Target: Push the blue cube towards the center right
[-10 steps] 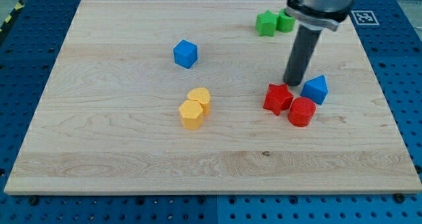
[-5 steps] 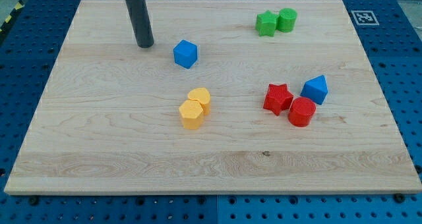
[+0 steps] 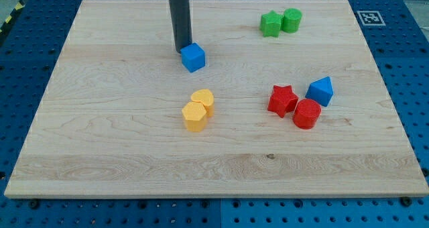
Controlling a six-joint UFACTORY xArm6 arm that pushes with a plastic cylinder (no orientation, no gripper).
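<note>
The blue cube [image 3: 193, 58] sits on the wooden board [image 3: 100, 147], left of centre in the view's upper half. My tip [image 3: 182, 49] is at the cube's upper left corner and touches it. The dark rod rises from there out of the view's top.
Two yellow blocks [image 3: 198, 110] lie together below the cube. A red star [image 3: 282, 100], a red cylinder [image 3: 307, 114] and a blue wedge-shaped block [image 3: 321, 90] cluster at the right. Two green blocks [image 3: 281, 22] lie at the top right.
My tip went from beside the red star to the upper left, then right onto the blue cube's upper left corner. The cube has shifted slightly right and down.
</note>
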